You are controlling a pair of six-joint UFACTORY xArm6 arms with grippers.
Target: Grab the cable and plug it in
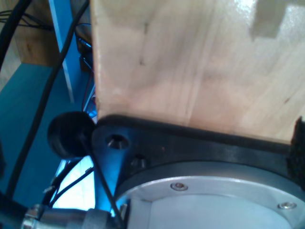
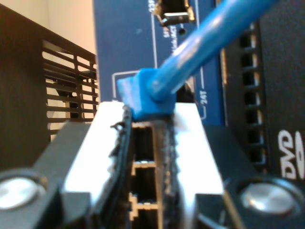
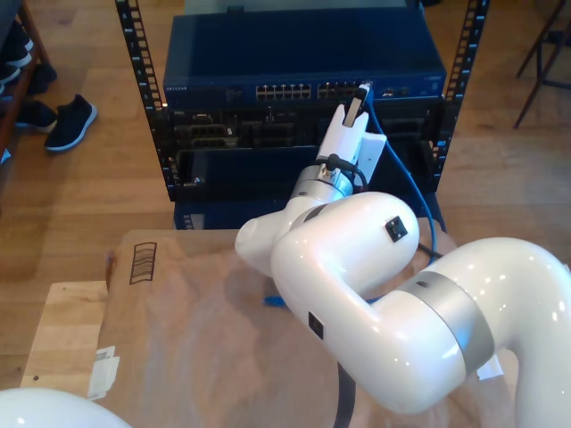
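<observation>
While my second end effector (image 2: 143, 138) clamps the cable (image 2: 209, 43) | first's state: cannot tell

Before us in the exterior view a low table (image 3: 62, 334) of pale wood carries a sheet of crumpled brown paper (image 3: 192, 330) over most of its top. A small white label (image 3: 105, 370) lies at the paper's edge toward that view's left. Beyond it, a black equipment rack (image 3: 156, 125) stands on the wooden plank floor (image 3: 85, 192).
</observation>
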